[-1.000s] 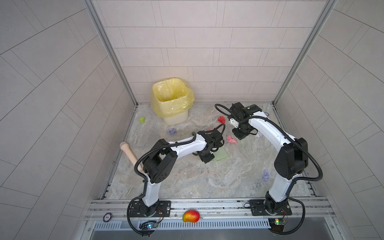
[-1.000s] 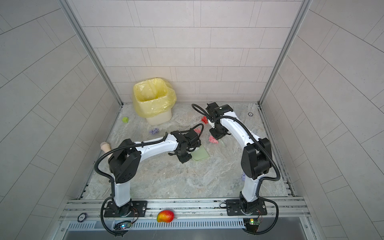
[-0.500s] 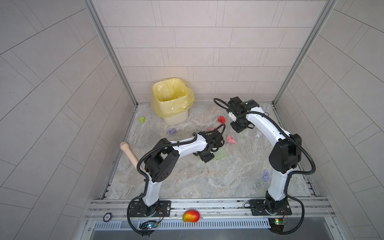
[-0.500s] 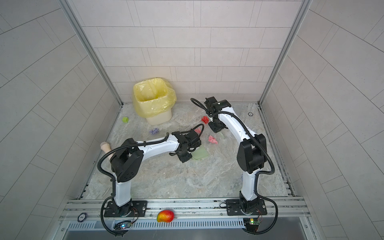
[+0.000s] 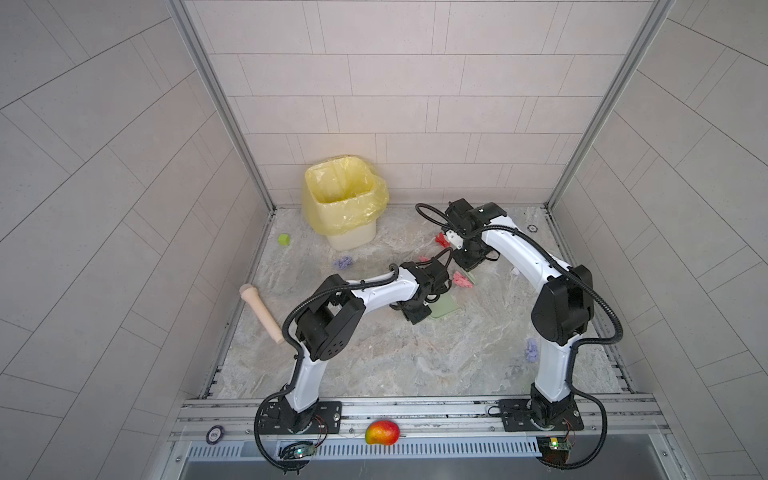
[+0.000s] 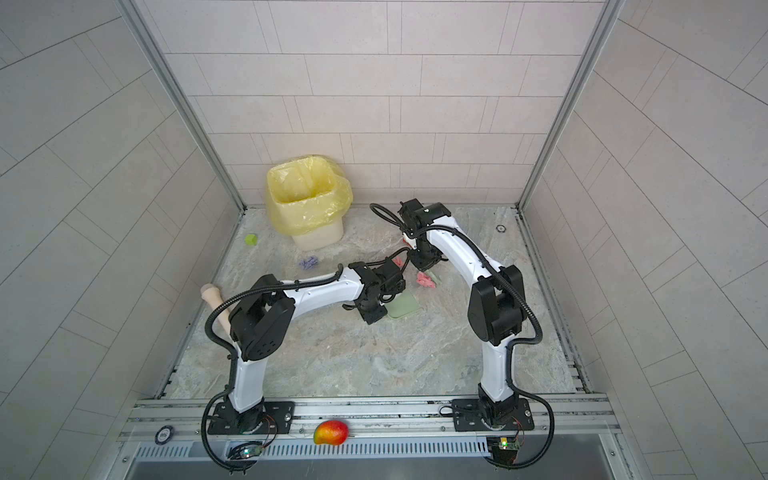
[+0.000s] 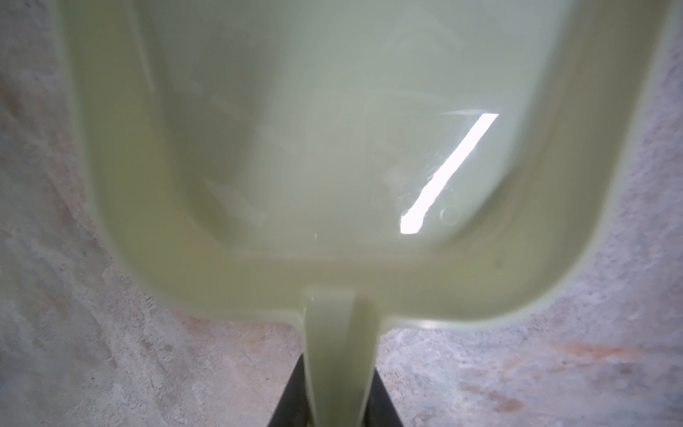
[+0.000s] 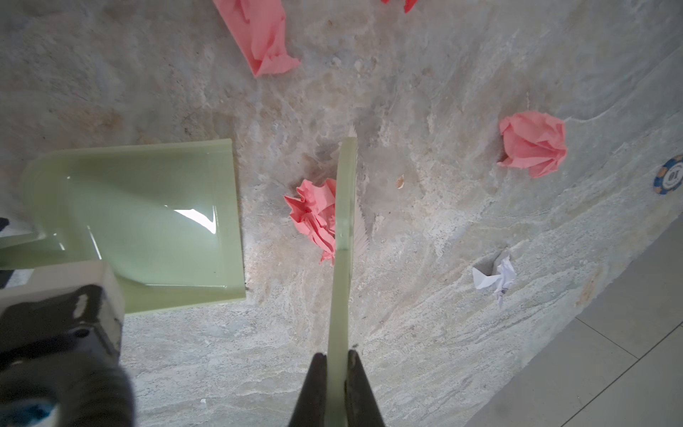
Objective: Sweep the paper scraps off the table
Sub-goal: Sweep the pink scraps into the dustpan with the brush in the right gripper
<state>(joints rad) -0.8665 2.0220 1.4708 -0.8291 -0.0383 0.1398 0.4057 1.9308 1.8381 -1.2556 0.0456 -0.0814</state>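
In both top views the paper scraps (image 5: 463,280) lie scattered on the counter (image 5: 374,365). Pink and red ones sit between the two arms, and a purple scrap (image 5: 344,262) lies near the bin (image 5: 340,199). The dustpan (image 6: 405,307) rests on the counter with its mouth towards the pink ones.

In the left wrist view the left pincer (image 7: 337,399) is clamped on the dustpan's handle, and the pan stretches straight away from it.

In the right wrist view the right pincer (image 8: 337,388) is squeezed together on the brush (image 8: 345,207), whose long axis runs straight out from it. A pink wad (image 8: 314,218) touches the brush on the side facing the dustpan's open edge. A long pink scrap (image 8: 258,33) lies slantwise beyond the dustpan.
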